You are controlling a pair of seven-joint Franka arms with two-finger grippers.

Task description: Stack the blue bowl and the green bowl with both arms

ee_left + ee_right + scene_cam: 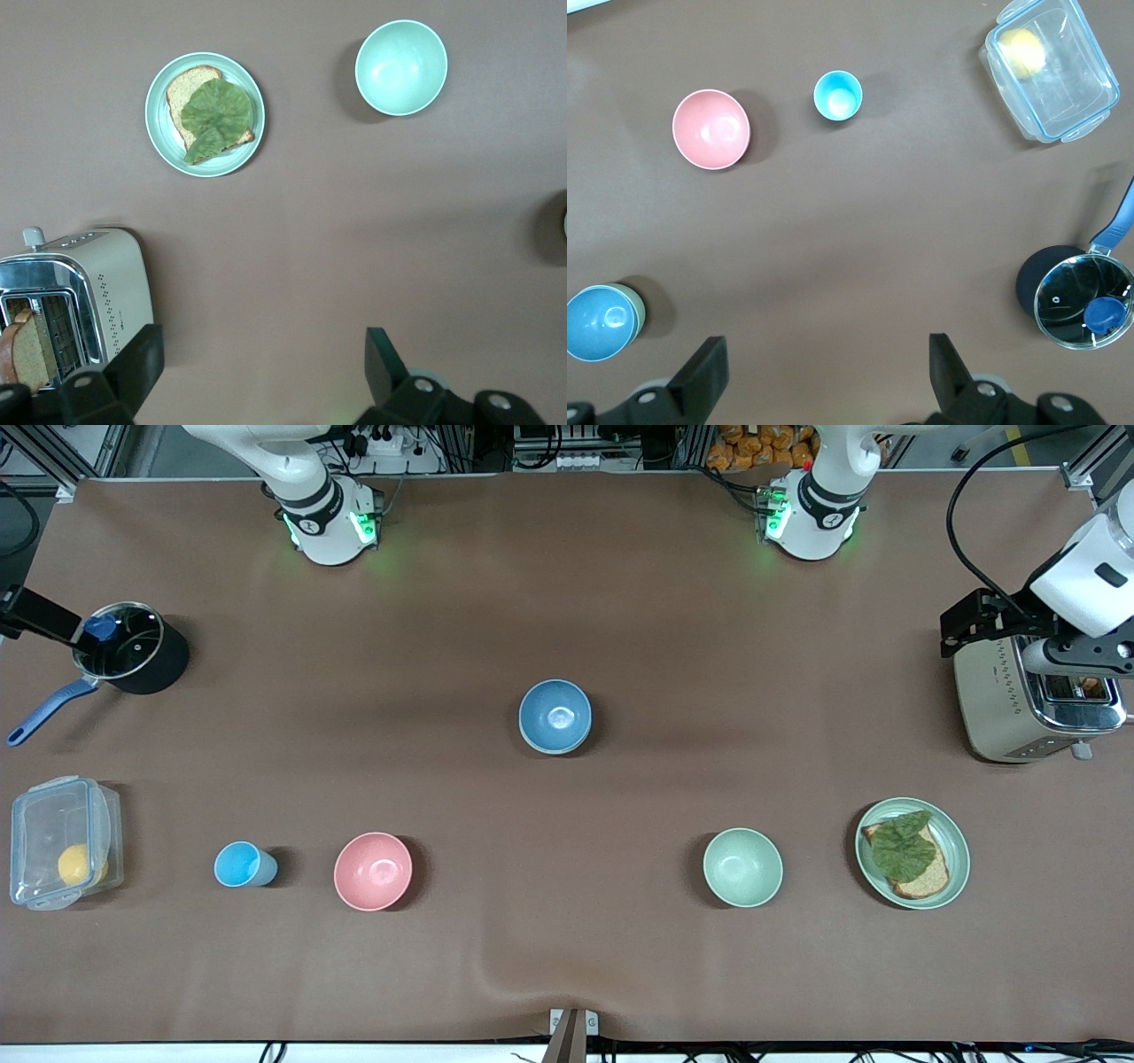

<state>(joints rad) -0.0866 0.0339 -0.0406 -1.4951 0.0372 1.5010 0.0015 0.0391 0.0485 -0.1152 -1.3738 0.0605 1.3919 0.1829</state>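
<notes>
The blue bowl [555, 714] stands at the table's middle, nested in a pale green bowl whose rim shows under it in the right wrist view [637, 312]; the blue bowl shows there too [598, 326]. A second green bowl [742, 866] stands alone, nearer the front camera, toward the left arm's end [400, 67]. My left gripper [955, 634] is open and empty, high over the toaster [263, 363]. My right gripper [35, 615] is open and empty, high beside the pot [828, 367].
A green plate [955, 841] with bread and lettuce and a toaster [1005, 700] are at the left arm's end. A pink bowl [373, 871], a light-blue cup [241, 864], a clear box [53, 850] holding a lemon and a lidded black pot [133, 651] are at the right arm's end.
</notes>
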